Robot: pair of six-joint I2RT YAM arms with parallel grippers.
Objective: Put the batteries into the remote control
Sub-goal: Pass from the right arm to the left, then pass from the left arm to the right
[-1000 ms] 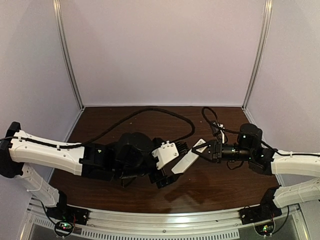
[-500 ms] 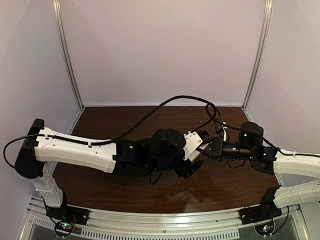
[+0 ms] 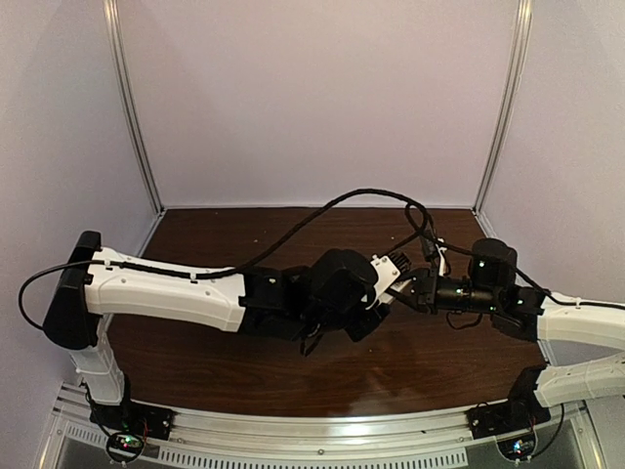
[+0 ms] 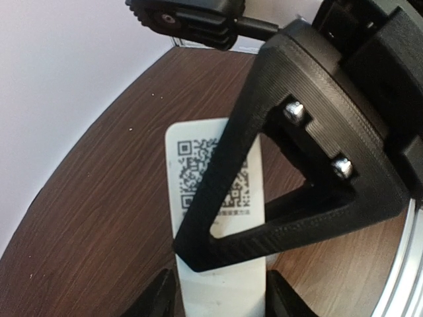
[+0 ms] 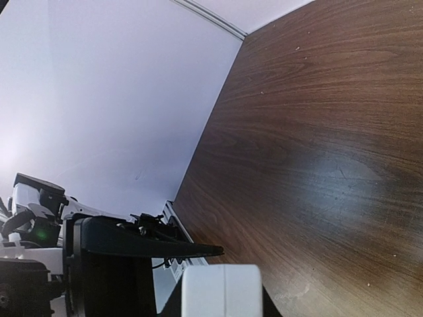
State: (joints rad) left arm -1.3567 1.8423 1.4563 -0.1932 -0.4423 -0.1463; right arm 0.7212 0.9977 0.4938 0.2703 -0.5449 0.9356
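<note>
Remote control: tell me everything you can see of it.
The remote control is a slim white plastic bar. The side showing carries a label printed with QR codes. It is held above the dark wooden table. The left gripper flanks its long edges, still closing. A black triangular finger of the right gripper crosses the label. The right wrist view shows a blunt white end with a centre seam. No buttons or batteries show.
</note>
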